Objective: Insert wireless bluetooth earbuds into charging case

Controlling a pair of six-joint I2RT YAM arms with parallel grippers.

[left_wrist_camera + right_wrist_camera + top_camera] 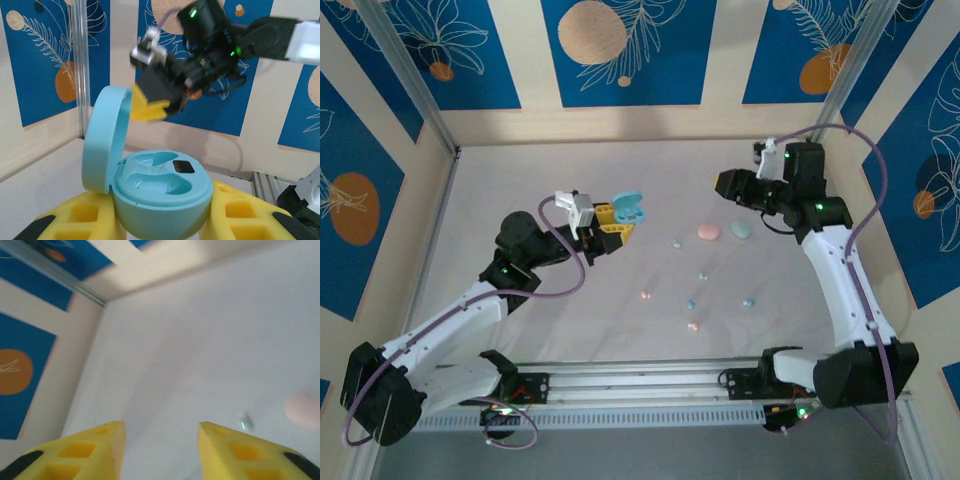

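My left gripper (617, 222) is shut on a light blue charging case (629, 208) and holds it above the table. In the left wrist view the case (160, 192) sits between the yellow fingers (240, 212) with its lid (102, 137) swung open to the left. Both of its moulded wells are empty. Several tiny earbuds lie on the table, among them a pink one (645, 294), a light blue one (691, 302) and a teal one (703, 275). My right gripper (723, 184) hovers over the far right of the table. Its yellow fingers (107, 447) stand apart with nothing between them.
A closed pink case (708, 232) and a closed teal case (741, 229) lie on the table below my right gripper. The right wrist view has one small earbud (245, 422) and the pink case (302, 410), blurred. Blue-patterned walls enclose the table.
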